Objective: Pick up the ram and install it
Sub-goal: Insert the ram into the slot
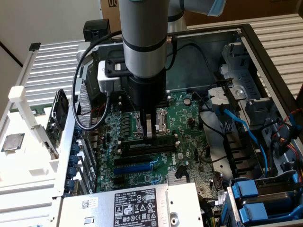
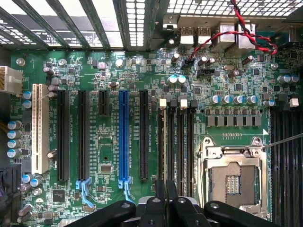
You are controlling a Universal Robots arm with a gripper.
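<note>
In the exterior view, the gripper (image 1: 150,135) is seen lowered into the open computer case (image 1: 265,61). Its tips are set at the black memory slots (image 1: 147,150), just on the near side of the CPU socket (image 1: 156,120). A blue expansion slot (image 1: 137,168) is seen nearer still. The ram cannot be told apart from the slots under the tips.

In the wrist view, the gripper (image 2: 166,198) is seen with its fingers (image 2: 160,203) drawn together. They are held over the memory slots (image 2: 176,142) beside the CPU socket (image 2: 234,175). Whether the ram is pinched between them cannot be told.
</note>
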